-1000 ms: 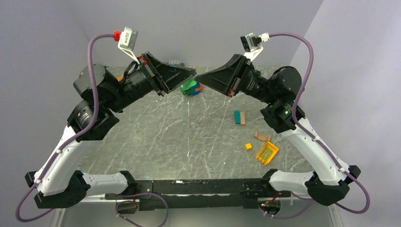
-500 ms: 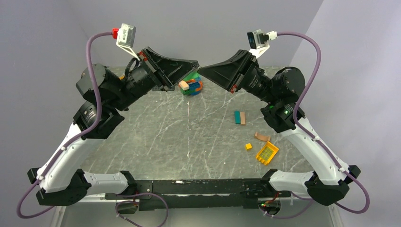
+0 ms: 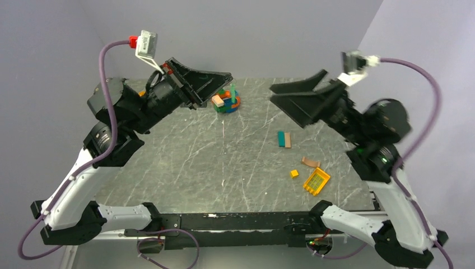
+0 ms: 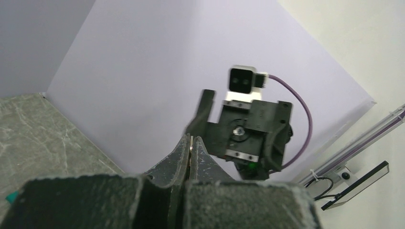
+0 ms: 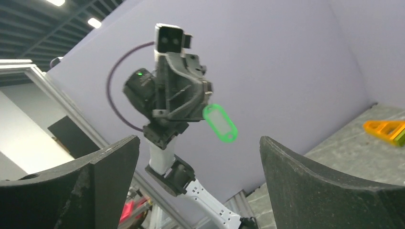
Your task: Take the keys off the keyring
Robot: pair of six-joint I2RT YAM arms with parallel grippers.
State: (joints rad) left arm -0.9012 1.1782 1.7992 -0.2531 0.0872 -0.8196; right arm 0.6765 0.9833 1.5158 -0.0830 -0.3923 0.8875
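My left gripper (image 3: 226,77) is raised over the far middle of the table and is shut. In the left wrist view a thin brass-coloured metal edge (image 4: 192,142) shows between its fingertips, at the left gripper (image 4: 192,139). The right wrist view shows a green key tag (image 5: 219,123) dangling from that gripper, so it holds the keyring. The keys themselves are hidden. My right gripper (image 3: 296,92) hovers to the right, apart from the left one, wide open and empty. Seen from its own wrist, the right gripper (image 5: 199,139) faces the left arm.
A pile of coloured blocks (image 3: 227,100) sits under the left gripper. On the right of the marble table (image 3: 185,162) lie teal and tan blocks (image 3: 284,139), another tan block (image 3: 310,162), a small yellow cube (image 3: 294,173) and a yellow grid piece (image 3: 316,181). Purple walls stand close.
The right gripper was shut tip to tip with the left one; it has opened wide and swung back to the right. The left gripper has lifted slightly and stayed shut.
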